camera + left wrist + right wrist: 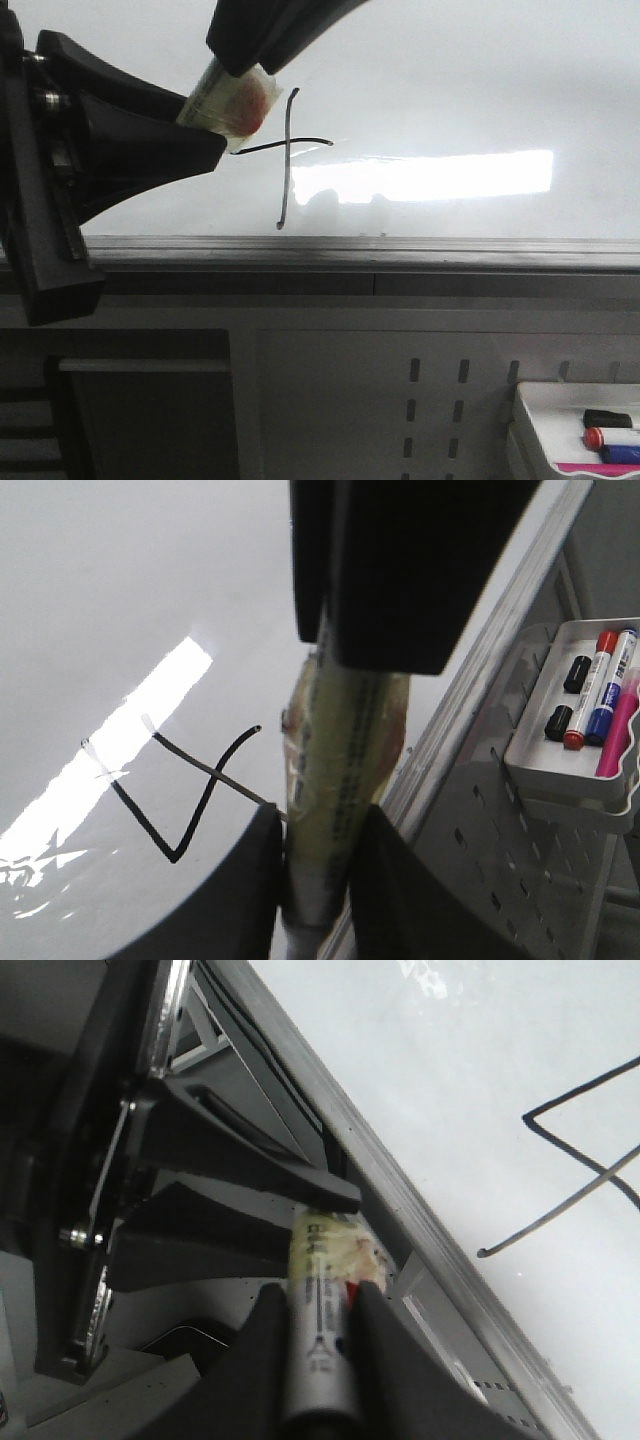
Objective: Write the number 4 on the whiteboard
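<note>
The whiteboard [470,80] fills the upper front view, with a bright rectangular reflection. On it is a thin black number 4 [287,170]: an upright stroke crossed by a horizontal one, its left part hidden behind the marker. The number 4 also shows in the left wrist view [172,855] and the right wrist view [560,1215]. A tape-wrapped marker [228,105] is held in the air in front of the board. My left gripper [205,135] [322,830] is shut on the marker [340,760]. My right gripper [250,55] [318,1305] is shut on the marker too [320,1270].
A grey metal rail [400,250] runs along the board's lower edge. Below it is a perforated grey panel [430,400]. A small white tray [540,420] with several markers hangs at the lower right, and it also shows in the left wrist view [550,770].
</note>
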Controlling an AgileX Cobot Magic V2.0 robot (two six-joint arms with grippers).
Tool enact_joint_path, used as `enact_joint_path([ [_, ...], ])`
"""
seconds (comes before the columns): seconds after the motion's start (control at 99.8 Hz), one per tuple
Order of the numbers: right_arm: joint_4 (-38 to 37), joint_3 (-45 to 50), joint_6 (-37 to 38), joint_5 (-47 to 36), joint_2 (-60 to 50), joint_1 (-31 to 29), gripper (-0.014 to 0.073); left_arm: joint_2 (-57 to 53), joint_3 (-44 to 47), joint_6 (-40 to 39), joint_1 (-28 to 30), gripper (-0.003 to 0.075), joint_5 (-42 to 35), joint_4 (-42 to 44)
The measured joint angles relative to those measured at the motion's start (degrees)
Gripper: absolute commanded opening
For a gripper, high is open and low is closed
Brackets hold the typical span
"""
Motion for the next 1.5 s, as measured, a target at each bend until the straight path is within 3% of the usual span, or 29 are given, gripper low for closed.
enact_joint_path([
  [0.211,0.0,0.0,0.0,0.3,-0.4,0.0,-0.0070,0.1,0.0,0.7,0.0,-0.0020,-0.1,0.7],
  [0.281,0.0,0.0,0.0,0.3,-0.5,0.0,-0.0021,0.1,0.0,0.7,0.0,-0.0020,-0.2,0.7],
  [0.331,0.0,0.0,0.0,0.2,-0.5,0.0,0.0068,0.1,0.0,0.7,0.0,-0.0020,-0.2,0.7],
  [0.451,0.0,0.0,0.0,-1.2,-0.5,0.0,0.0429,0.1,-0.1,0.6,0.0,-0.0020,-0.4,-0.2],
  [0.521,-0.5,0.0,0.0,-2.5,-0.9,0.0,0.0532,0.1,-0.1,0.6,0.0,-0.0020,0.1,-3.6],
  [0.702,-2.8,0.0,0.0,-5.6,-4.4,-2.0,0.0449,0.1,-3.1,0.4,0.1,-0.0020,4.1,-27.4],
  [0.832,-3.1,0.0,0.0,-6.1,-8.3,-3.4,0.0398,0.6,-10.4,0.2,1.5,-0.0020,19.2,-36.1],
  [0.992,-3.1,0.0,0.0,-6.1,-10.5,-3.6,0.0395,2.8,-19.4,0.2,4.5,-0.0020,36.3,-45.6],
  [1.263,-3.1,0.0,0.0,-5.4,-10.7,-3.6,0.0395,5.0,-22.3,0.2,9.8,-0.0020,42.9,-56.8],
  [1.504,-3.1,0.0,0.0,-5.4,-10.7,-3.6,0.0395,7.8,-22.9,0.2,10.0,-0.0020,44.6,-60.7],
])
